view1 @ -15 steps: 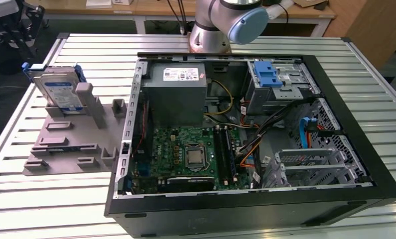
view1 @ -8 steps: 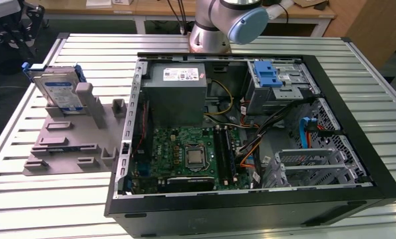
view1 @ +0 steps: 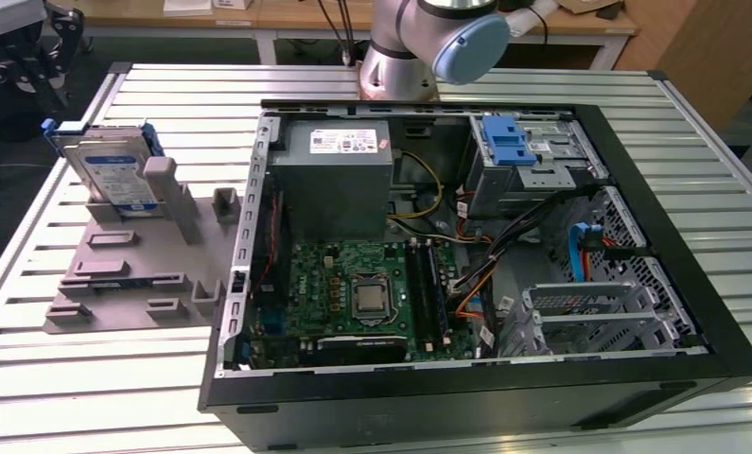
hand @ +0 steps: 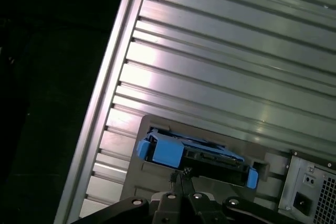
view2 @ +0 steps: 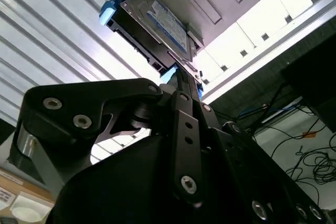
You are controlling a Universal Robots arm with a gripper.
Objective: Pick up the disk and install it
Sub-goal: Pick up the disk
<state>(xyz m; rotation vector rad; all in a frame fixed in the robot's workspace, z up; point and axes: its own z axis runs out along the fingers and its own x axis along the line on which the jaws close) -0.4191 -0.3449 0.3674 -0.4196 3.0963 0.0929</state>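
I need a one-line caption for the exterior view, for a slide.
Disk stands on edge in grey holder beside open computer case.

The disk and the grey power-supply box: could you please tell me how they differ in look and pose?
The disk stands on edge in a grey holder on the table, outside the computer case; the power-supply box is mounted inside it. The disk is slimmer and framed in blue; the power-supply box is bulkier and plain grey. Both carry a label.

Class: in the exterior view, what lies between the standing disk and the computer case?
Between disk and case: upright posts of the grey holder, in the exterior view.
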